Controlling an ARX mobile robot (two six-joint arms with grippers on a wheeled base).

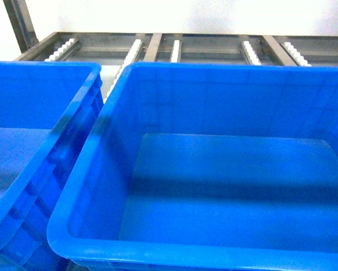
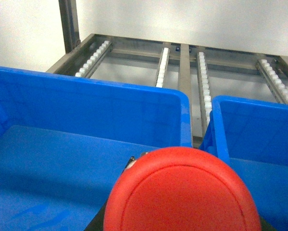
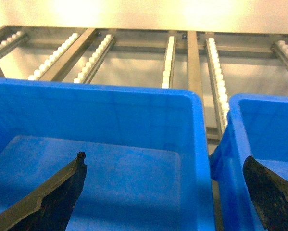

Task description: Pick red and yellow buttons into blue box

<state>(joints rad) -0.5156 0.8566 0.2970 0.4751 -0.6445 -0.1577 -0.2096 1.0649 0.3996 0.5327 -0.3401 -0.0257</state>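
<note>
A plain white wall (image 1: 174,16) fills the top of every view, lit evenly and a little warmer in tone in the right wrist view. Below it, across the upper part of the frame, runs a grey metal rack (image 1: 153,46) of flat bars. Rows of small white rollers (image 2: 203,79) lie between the bars, running away toward the wall. A grey upright post (image 2: 69,24) stands at upper left.
</note>
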